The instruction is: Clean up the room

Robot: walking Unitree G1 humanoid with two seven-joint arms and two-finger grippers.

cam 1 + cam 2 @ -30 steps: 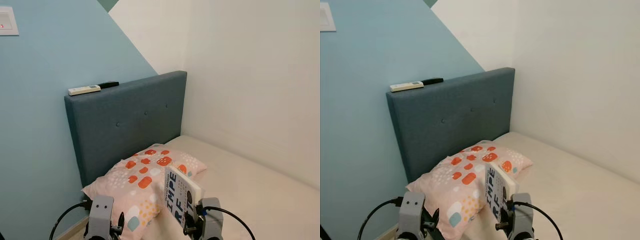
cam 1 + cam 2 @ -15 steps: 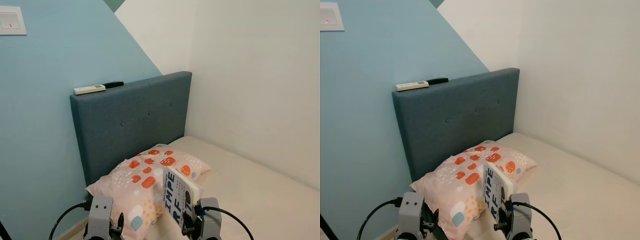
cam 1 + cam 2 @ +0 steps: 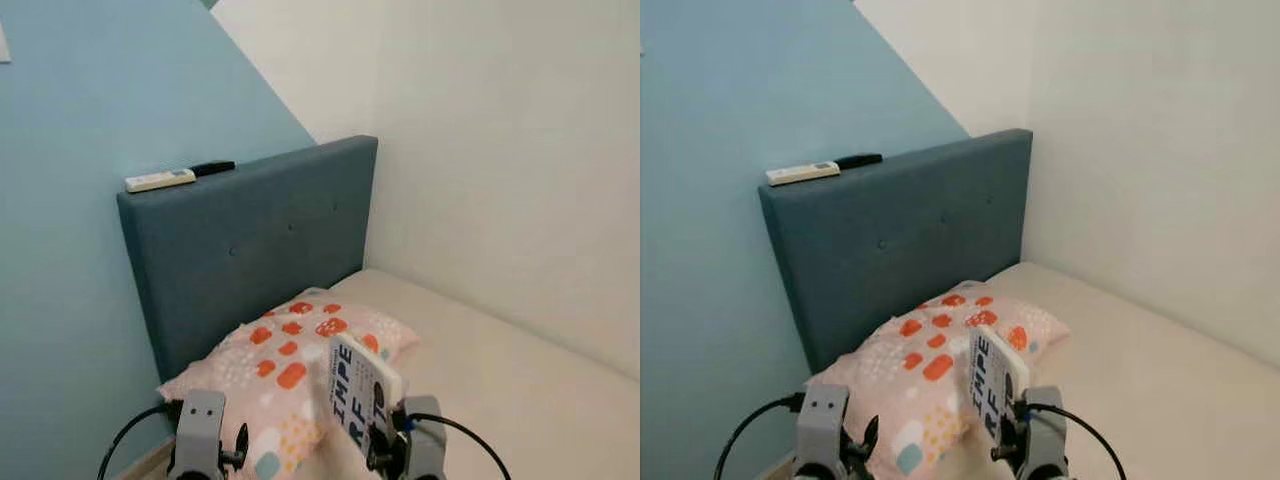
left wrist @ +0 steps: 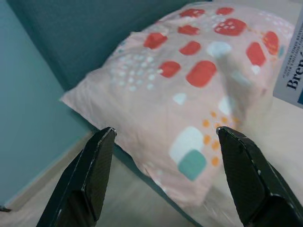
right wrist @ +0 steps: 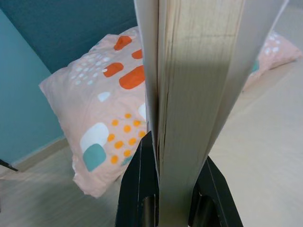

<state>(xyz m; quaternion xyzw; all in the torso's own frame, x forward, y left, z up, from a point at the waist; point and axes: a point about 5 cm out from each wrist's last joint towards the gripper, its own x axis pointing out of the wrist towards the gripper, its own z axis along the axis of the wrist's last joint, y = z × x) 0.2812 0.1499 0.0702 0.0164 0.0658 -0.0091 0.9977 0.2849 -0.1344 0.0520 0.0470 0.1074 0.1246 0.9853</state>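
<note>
My right gripper (image 3: 383, 447) is shut on a white paperback book (image 3: 362, 390), held upright low in the eye views over the bed's near edge; its page edge (image 5: 199, 94) stands between the fingers (image 5: 137, 189) in the right wrist view. A pink pillow (image 3: 290, 365) with orange, white and teal spots lies at the head of the bed, just beyond the book. My left gripper (image 4: 165, 179) is open and empty, low at the left, facing the pillow (image 4: 189, 90).
A blue-grey padded headboard (image 3: 250, 250) stands against the blue wall, with a white remote (image 3: 158, 180) and a black remote (image 3: 213, 167) on its top edge. The beige mattress (image 3: 500, 370) runs along the white wall at the right. Floor (image 4: 109, 189) shows beside the bed.
The camera has shifted, so the whole scene has slid slightly left. The book stays in my right gripper and both arms hold their pose.
</note>
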